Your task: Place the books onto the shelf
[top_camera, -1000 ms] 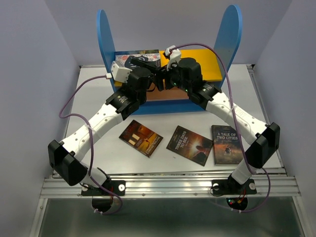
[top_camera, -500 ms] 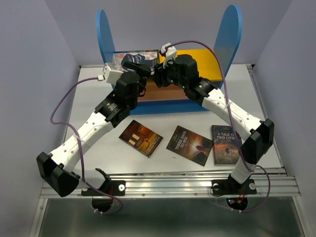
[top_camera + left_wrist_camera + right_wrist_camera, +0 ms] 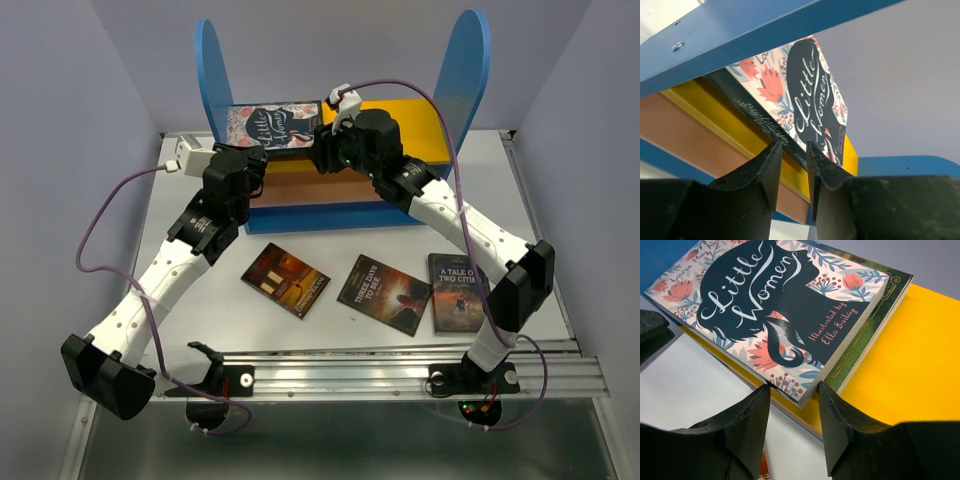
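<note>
The Little Women book point(image 3: 275, 125) lies flat on top of a small pile point(image 3: 860, 335) on the shelf's point(image 3: 470, 70) yellow top board point(image 3: 420, 125), at its left end. Three more books point(image 3: 384, 293) lie on the table point(image 3: 180, 200) in front of the shelf. The right gripper point(image 3: 793, 389) is partly closed, and the pile's corner sits right at its tips. A push here could slide the pile off the shelf. The left gripper point(image 3: 792, 146), by the shelf's left front, has a small gap with nothing in it. It could bump the pile too.
</note>
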